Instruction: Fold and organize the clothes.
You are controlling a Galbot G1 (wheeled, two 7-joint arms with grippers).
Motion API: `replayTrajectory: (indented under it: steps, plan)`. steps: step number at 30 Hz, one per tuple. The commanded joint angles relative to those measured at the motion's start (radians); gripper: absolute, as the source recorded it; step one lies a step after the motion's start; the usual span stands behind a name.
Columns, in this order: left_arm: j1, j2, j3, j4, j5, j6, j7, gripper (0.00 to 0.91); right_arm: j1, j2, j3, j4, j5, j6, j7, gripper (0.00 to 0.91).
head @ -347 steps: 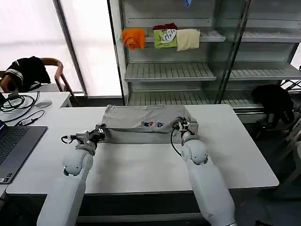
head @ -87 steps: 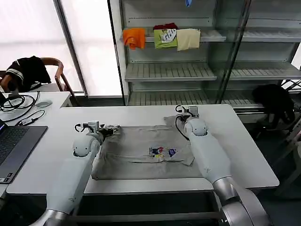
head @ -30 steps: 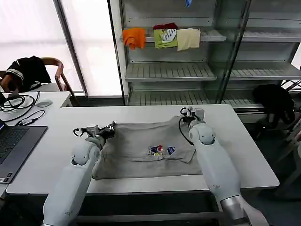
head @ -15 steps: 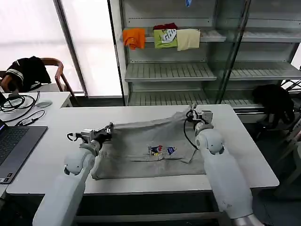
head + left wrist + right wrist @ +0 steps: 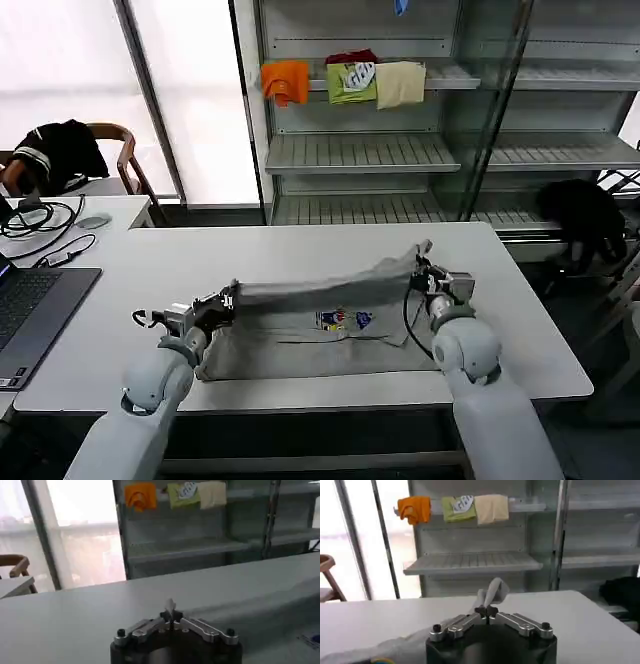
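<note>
On the white surface (image 5: 520, 330), the left gripper (image 5: 228, 299) is clamped tight on the left corner of the far edge of the light grey shirt (image 5: 300, 340), raised just above the surface. The shirt's near half lies flat, its multicoloured chest print (image 5: 344, 320) facing up. Further right, the right gripper (image 5: 424, 268) pinches the far edge's other corner, fabric poking up between its closed fingers.

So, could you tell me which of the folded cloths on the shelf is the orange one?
The orange cloth is the one nearest the window, with the green cloth and then the cream cloth beside it.
</note>
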Motion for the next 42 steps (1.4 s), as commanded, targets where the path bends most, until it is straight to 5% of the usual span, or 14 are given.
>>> replayTrajectory:
  steps: [1,21,22,23,24,25,26,42]
  plan:
    - [0.101,0.007,-0.005,-0.070,0.017,-0.002,0.001,0.020,-0.194,-0.005,0.045,0.132,0.001,0.001,0.010,0.000]
    - [0.130,-0.013,-0.006,-0.049,0.052,-0.008,0.013,0.020,-0.328,-0.010,0.059,0.113,-0.054,0.048,0.028,0.000]
    - [0.131,-0.014,-0.006,-0.050,0.054,-0.008,0.014,0.403,-0.327,-0.011,0.055,0.108,-0.057,0.049,0.026,0.000]
    - [0.132,-0.015,-0.006,-0.051,0.060,-0.008,0.016,0.675,-0.327,-0.010,0.051,0.104,-0.061,0.051,0.024,0.000]
    - [0.133,-0.017,-0.006,-0.052,0.065,-0.008,0.014,0.907,-0.327,-0.010,0.046,0.101,-0.066,0.054,0.021,0.101]
    - [0.134,-0.017,-0.007,-0.053,0.068,-0.008,0.013,0.907,-0.327,-0.010,0.043,0.097,-0.071,0.055,0.021,0.786]
    - [0.134,-0.017,-0.008,-0.055,0.074,-0.006,0.013,0.907,-0.325,-0.008,0.040,0.094,-0.074,0.056,0.024,0.907]
    - [0.149,-0.031,-0.040,-0.228,0.084,0.033,-0.004,0.907,-0.331,-0.045,0.129,0.272,-0.029,0.042,0.022,0.907]
